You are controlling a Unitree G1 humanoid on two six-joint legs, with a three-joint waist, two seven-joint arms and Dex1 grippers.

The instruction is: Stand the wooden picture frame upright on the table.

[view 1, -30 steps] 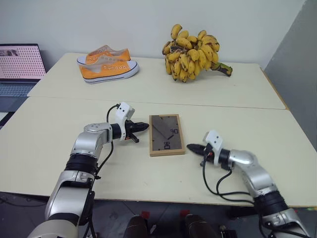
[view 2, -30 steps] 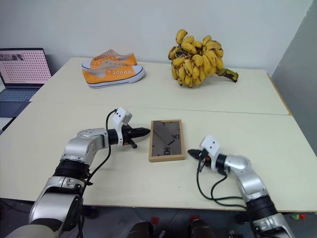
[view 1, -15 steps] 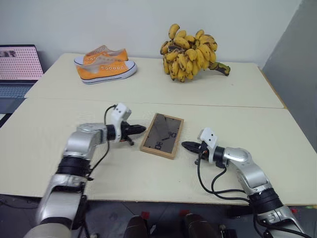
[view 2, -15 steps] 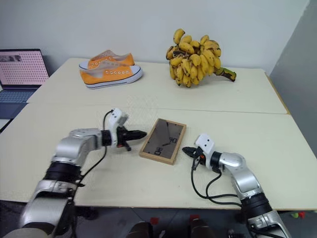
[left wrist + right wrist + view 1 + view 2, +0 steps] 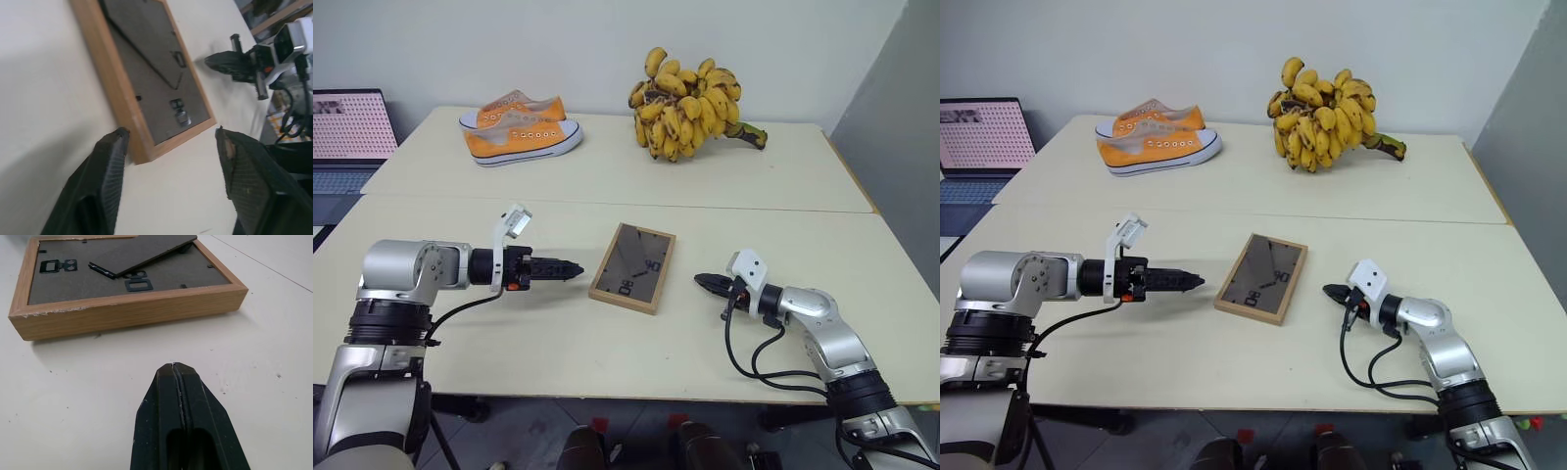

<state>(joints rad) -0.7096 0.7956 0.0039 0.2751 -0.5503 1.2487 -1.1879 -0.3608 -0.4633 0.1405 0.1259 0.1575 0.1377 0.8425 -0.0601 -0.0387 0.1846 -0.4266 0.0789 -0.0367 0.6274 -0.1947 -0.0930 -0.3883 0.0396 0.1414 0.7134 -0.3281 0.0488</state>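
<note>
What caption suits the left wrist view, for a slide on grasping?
Open left gripper faces the wooden picture frame, lying back-up on the table.

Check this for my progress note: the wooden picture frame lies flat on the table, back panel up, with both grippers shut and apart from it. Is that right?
Not quite. The left gripper is open, its two fingers spread wide in the left wrist view. The rest stands: the wooden picture frame lies flat on the table, back panel up, and the right gripper is shut, both apart from it.

Light wood picture frame (image 5: 631, 267) with a matt dark fibreboard back lies on a smooth, matt cream table (image 5: 607, 176); chipped bottom edge.
</note>
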